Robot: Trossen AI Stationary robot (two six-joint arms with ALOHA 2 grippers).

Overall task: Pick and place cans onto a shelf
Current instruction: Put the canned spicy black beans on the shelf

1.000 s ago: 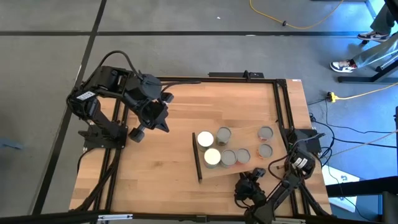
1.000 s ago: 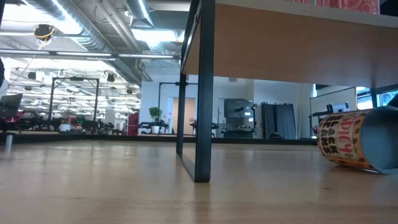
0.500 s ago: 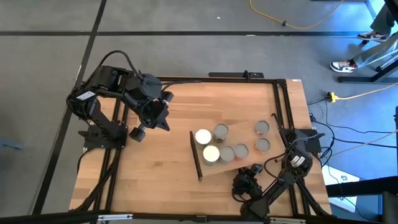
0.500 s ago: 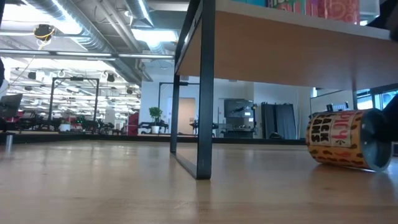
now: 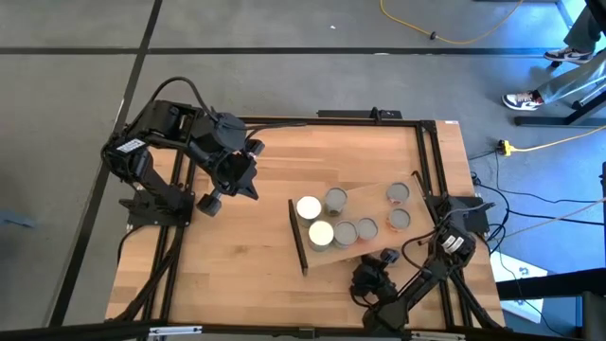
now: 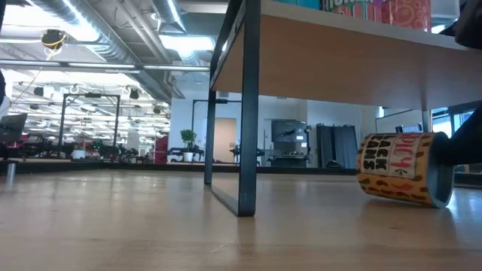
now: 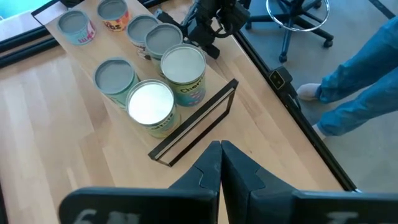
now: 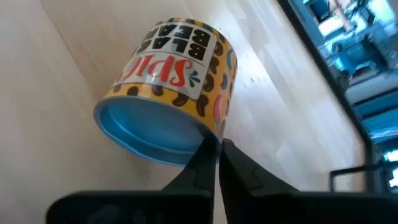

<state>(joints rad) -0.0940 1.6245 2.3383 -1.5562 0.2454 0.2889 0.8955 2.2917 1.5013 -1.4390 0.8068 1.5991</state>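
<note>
Seven upright metal cans (image 5: 334,220) stand on the raised light-wood shelf board (image 5: 371,206), five grouped toward its left end, two toward its right. A labelled can on its side (image 6: 399,168) lies on the wooden tabletop (image 5: 237,246), touching the right gripper (image 5: 371,277).

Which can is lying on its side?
The orange-labelled metal can on the tabletop under the shelf board, by the right pincer; the seven silver- and white-topped cans stand upright.

Right tool (image 8: 214,149) closed, low by the shelf's (image 5: 374,254) near edge; left tool (image 7: 220,151) closed, parked well apart from it.
</note>
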